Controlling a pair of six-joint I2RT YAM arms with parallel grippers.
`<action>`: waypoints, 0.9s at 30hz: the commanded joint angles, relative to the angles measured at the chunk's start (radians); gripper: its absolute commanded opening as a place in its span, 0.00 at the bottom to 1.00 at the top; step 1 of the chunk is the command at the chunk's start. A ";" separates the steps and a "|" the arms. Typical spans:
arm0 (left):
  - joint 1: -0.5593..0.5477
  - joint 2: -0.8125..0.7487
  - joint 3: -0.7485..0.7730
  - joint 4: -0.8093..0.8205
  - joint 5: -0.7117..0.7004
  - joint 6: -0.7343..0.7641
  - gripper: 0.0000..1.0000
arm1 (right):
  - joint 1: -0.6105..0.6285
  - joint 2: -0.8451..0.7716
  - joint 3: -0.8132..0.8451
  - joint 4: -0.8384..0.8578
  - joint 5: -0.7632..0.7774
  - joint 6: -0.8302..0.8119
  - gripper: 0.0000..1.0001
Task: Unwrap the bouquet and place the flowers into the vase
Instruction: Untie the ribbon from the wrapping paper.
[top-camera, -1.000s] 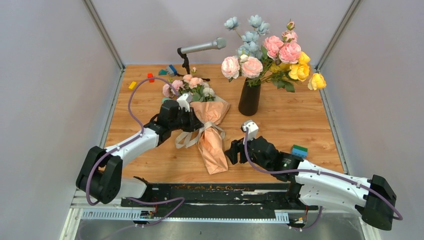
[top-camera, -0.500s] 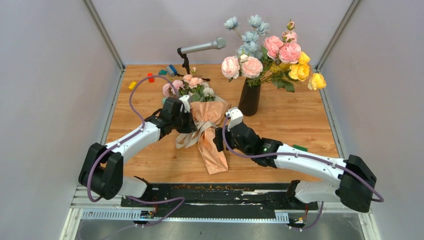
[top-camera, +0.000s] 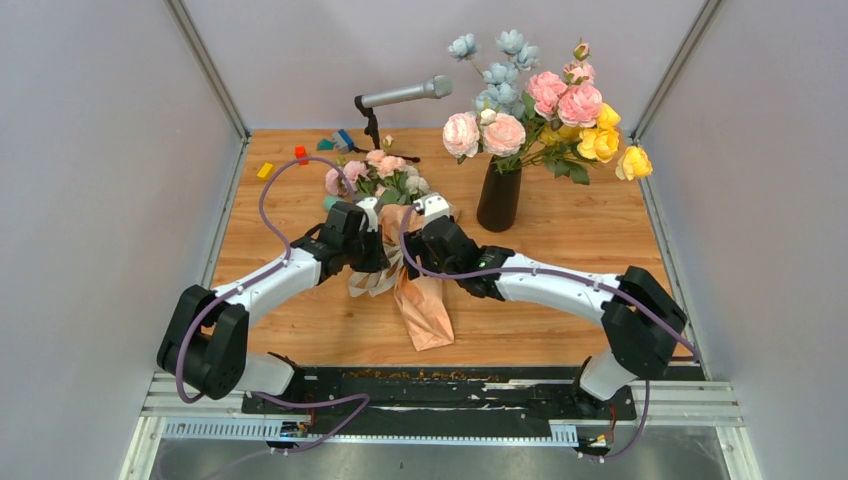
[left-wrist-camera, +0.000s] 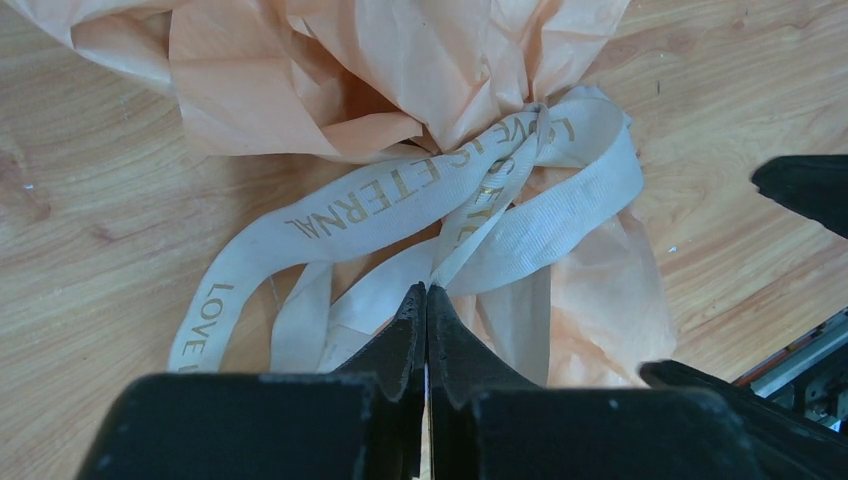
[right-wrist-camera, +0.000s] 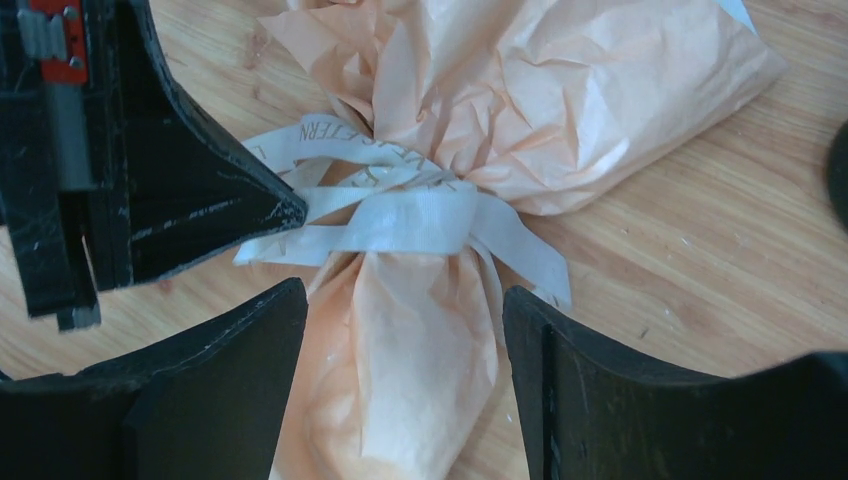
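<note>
Wood tabletop (top-camera: 590, 250) carries your crinkled peach-orange paper bouquet (top-camera: 425, 310) at centre, its pink flowers (top-camera: 375, 170) pointing far. The slim black vase (top-camera: 498, 200), crowded with other blooms (top-camera: 560, 100), stands just right. Your left gripper (left-wrist-camera: 426, 290) is closed at the cream ribbon bow (left-wrist-camera: 400, 195). Your right gripper (right-wrist-camera: 402, 295) straddles the paper on the bow's near side, jaws apart. Bare wood runs right of the vase.

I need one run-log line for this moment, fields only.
phase: unwrap | left gripper: shut on ribbon | right gripper: open over bouquet | vase: upright, apart
</note>
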 joint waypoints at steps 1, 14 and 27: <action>-0.003 -0.018 -0.014 0.047 -0.009 0.026 0.00 | -0.007 0.089 0.108 -0.006 -0.010 -0.036 0.72; -0.003 -0.035 -0.041 0.064 -0.027 0.029 0.00 | -0.145 0.148 0.077 -0.096 0.118 0.031 0.64; -0.001 -0.057 -0.066 0.077 -0.030 0.030 0.00 | -0.186 -0.216 -0.171 0.003 -0.112 -0.100 0.73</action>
